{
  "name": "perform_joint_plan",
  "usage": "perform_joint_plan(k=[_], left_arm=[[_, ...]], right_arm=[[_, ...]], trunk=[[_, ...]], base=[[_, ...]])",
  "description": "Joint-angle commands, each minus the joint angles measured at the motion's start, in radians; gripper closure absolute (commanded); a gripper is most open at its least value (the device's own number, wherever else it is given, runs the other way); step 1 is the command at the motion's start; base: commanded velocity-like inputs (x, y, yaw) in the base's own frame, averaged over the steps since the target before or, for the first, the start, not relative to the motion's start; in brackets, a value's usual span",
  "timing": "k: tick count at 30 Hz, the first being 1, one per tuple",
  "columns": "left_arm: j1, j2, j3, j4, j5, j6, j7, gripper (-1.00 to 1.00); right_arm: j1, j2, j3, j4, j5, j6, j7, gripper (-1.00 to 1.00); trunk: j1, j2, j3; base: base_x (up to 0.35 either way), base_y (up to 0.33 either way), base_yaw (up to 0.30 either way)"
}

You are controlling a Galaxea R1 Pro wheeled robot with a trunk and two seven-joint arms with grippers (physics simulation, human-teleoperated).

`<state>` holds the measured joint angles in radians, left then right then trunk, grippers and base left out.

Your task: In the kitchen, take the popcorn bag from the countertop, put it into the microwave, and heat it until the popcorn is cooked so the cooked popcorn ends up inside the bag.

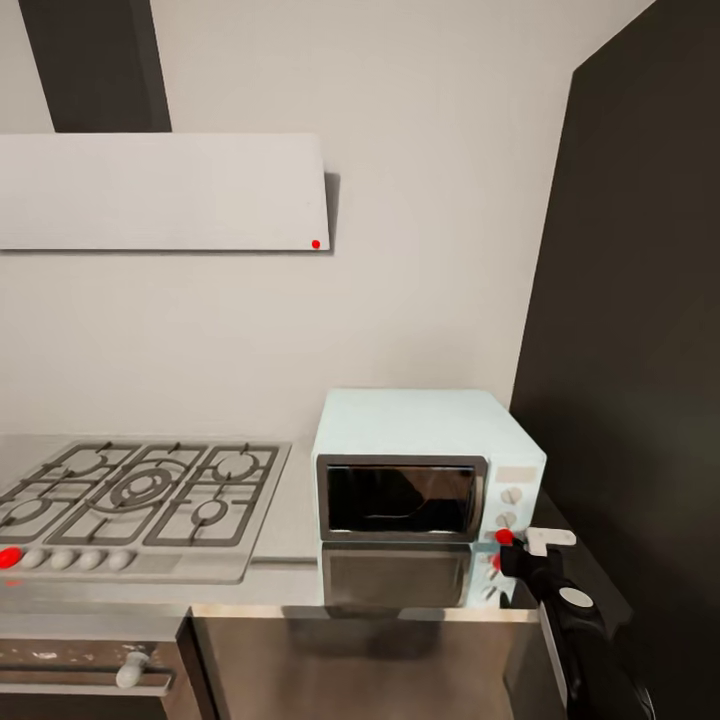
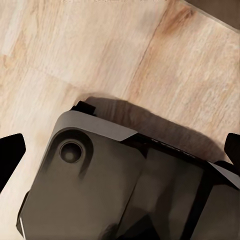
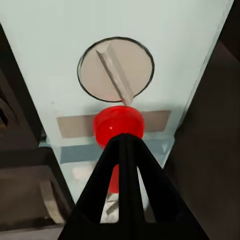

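From the head camera, the small boxy pale-blue microwave [image 1: 428, 470] with a dark glass door and grey frame stands on the grey glossy stone-like surface [image 1: 290, 520], against the pale grey wall and just beside a tall dark cabinet side [image 1: 630, 350]. Its door is closed; through the dark glass I cannot tell whether anything lies inside. Left of it on the same surface sits a steel gas hob [image 1: 140, 495] with grey grates and a row of knobs, and above that hangs a flat white hood [image 1: 160, 192]. The right hand [image 1: 512, 545], black and slim, reaches up to the white control panel, its tip at the round red light [image 1: 504, 537] below the two knobs.

In the left wrist camera, the left hand's dark fingertips [image 2: 11, 155] stand wide apart over the robot's grey base [image 2: 100, 185] and the light wood floor [image 2: 100, 50].

In the right wrist camera, the right hand's black fingers [image 3: 125, 195] are pressed together into one point that touches the red light [image 3: 118, 125], just under a round white knob [image 3: 116, 69] with a raised bar.
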<state>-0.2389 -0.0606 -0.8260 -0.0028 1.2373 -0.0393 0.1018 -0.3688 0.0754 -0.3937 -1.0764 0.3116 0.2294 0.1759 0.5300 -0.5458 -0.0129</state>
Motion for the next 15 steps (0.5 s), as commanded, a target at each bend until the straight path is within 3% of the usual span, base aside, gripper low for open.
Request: perform_joint_plan(k=[1, 10, 15], left_arm=[[0.0, 0.001, -0.008, 0.0, 0.007, -0.002, 0.004, -1.0], [0.0, 0.004, -0.008, 0.0, 0.009, -0.002, 0.004, -1.0], [0.0, 0.004, -0.008, 0.0, 0.011, -0.002, 0.004, -1.0]], right_arm=[[-0.001, 0.001, -0.004, -0.002, 0.011, 0.004, 0.01, 1.0], [-0.001, 0.001, -0.004, 0.013, 0.011, 0.004, 0.008, 1.0], [-0.001, 0.001, -0.004, 0.016, 0.011, 0.004, 0.008, 1.0]], trunk=[[0.001, -0.001, -0.001], [0.001, -0.001, -0.001], [0.001, -0.001, -0.001]], base=[[0.1, 0.0, 0.0], [0.134, 0.0, 0.0], [0.022, 0.0, 0.0]])
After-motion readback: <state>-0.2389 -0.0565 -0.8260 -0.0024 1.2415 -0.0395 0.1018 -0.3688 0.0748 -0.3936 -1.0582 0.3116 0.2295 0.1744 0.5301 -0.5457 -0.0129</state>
